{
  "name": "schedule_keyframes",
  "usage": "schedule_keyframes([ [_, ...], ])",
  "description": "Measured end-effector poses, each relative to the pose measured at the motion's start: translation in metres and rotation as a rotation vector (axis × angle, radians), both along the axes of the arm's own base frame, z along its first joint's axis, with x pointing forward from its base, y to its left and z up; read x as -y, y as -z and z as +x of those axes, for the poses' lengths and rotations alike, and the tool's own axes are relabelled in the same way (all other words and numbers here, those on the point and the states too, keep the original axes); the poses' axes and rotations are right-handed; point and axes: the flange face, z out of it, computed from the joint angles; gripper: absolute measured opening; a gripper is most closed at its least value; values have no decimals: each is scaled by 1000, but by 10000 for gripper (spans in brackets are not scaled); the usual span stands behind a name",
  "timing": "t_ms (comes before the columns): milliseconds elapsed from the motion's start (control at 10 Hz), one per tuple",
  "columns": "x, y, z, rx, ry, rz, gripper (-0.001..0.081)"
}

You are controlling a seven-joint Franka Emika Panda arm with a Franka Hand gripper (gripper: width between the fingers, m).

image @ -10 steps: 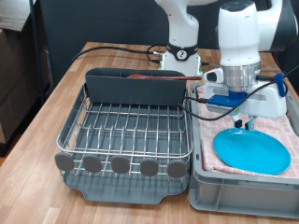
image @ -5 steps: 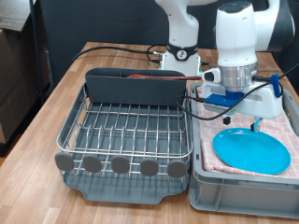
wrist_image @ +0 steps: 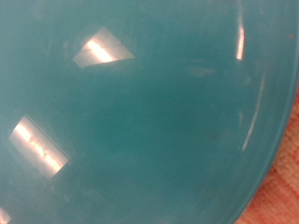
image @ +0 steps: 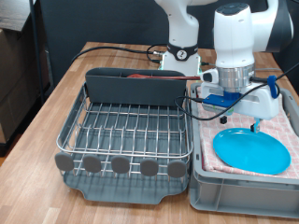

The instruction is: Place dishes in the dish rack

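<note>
The sky-blue plate point(image: 250, 149) lies flat on the pinkish cloth point(image: 280, 126) inside the grey bin point(image: 245, 191), just beside the dish rack point(image: 126, 135) on the wooden desk point(image: 56, 103). The pincer point(image: 238, 119) hangs above the plate's far rim; whether it is open cannot be told. Black cables point(image: 201, 103) cross between rack and bin. The rack's wire floor lies bare. The wrist view is filled by the plate point(wrist_image: 140, 112).

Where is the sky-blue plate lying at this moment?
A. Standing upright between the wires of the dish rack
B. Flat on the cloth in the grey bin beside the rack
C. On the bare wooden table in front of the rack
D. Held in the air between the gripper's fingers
B: the plate lies flat on the checked cloth in the grey bin, to the exterior view's right of the dish rack, below the gripper.
</note>
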Motion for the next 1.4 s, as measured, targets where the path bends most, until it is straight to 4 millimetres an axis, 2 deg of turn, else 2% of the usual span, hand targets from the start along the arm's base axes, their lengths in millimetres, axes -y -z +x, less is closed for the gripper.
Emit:
schedule_keyframes([
  [500, 6, 8, -3, 35, -16, 15, 803],
  [1400, 6, 6, 11, 104, 16, 13, 802],
])
